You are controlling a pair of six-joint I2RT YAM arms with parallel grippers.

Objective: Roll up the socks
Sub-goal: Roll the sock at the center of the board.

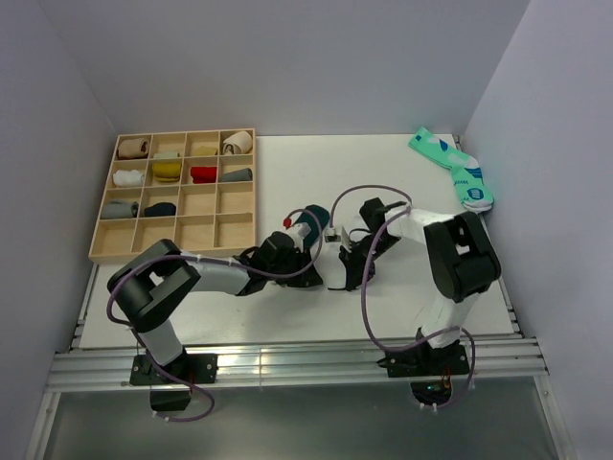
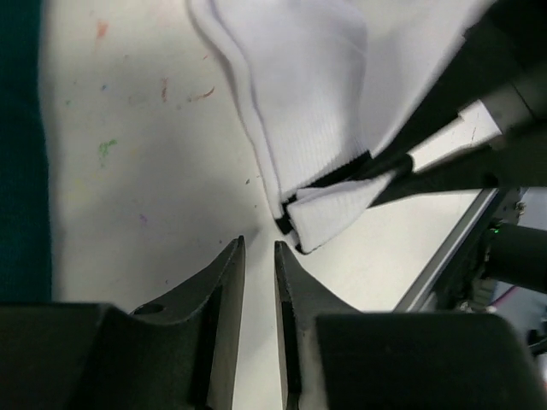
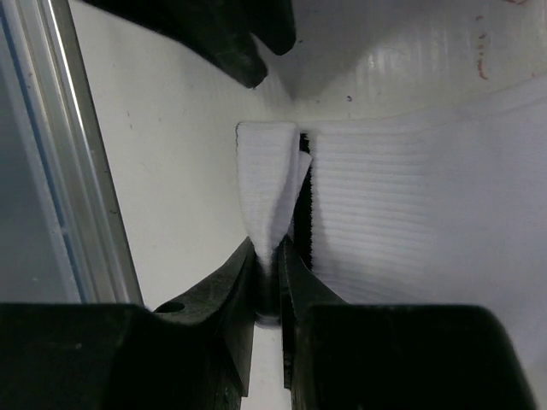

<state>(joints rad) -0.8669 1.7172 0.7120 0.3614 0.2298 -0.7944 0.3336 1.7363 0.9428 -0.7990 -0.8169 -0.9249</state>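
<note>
The white sock (image 2: 308,102) with black cuff stripes lies flat at mid-table, and it also shows in the right wrist view (image 3: 410,213). My right gripper (image 3: 267,252) is shut on a pinched fold of its cuff, which stands up between the jaws. In the top view the right gripper (image 1: 342,278) sits beside the left gripper (image 1: 311,276). My left gripper (image 2: 259,248) is nearly shut, with a thin bare gap and nothing in it, just short of the cuff corner. The dark green sock (image 1: 311,221) lies just behind, and its edge shows in the left wrist view (image 2: 17,145).
A wooden compartment tray (image 1: 105,251) holding several rolled socks stands at the back left. A mint-green pair (image 1: 455,171) lies at the back right. An aluminium rail (image 1: 287,359) runs along the near table edge, close to both grippers (image 3: 77,171).
</note>
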